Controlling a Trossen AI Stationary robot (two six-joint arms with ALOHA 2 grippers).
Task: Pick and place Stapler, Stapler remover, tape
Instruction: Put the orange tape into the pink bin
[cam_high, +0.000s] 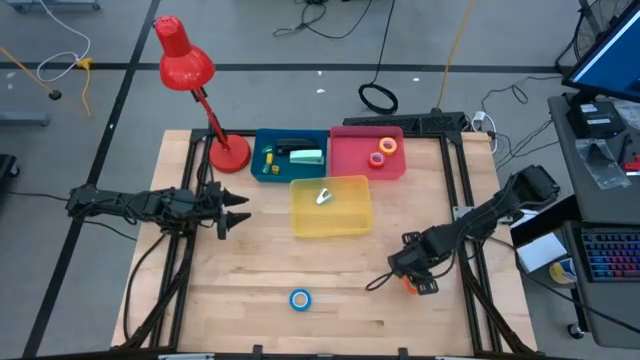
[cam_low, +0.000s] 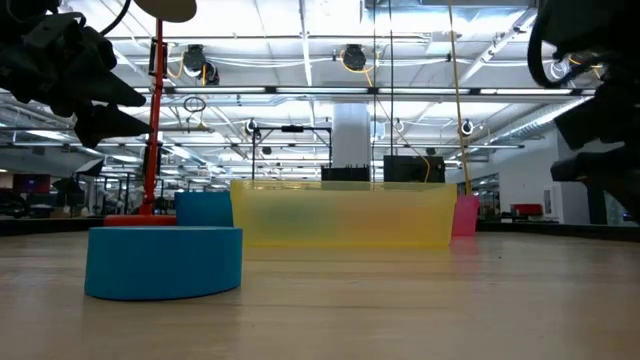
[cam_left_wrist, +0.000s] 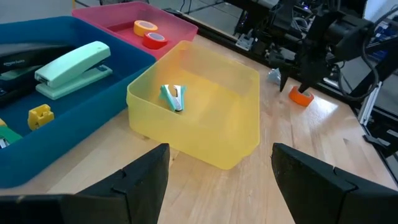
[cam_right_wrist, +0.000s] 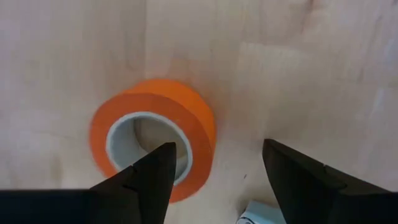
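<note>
The right gripper (cam_right_wrist: 214, 165) hangs with jaws parted over the orange tape roll (cam_right_wrist: 152, 137), which lies on the worktop (cam_high: 330, 270) near its right edge, one finger over the roll's hole, so a careless closing could pinch the wall and flip it.

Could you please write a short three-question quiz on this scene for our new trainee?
1. True or false: the blue tape roll lies inside the pink bin.
2. What lies in the yellow bin? A) a stapler B) a staple remover C) nothing
3. Which tape roll sits under the right gripper?

Key:
1. False; it lies on the table, near the front edge.
2. B, the staple remover.
3. The orange tape roll, standing on the table with open fingers above it.
</note>
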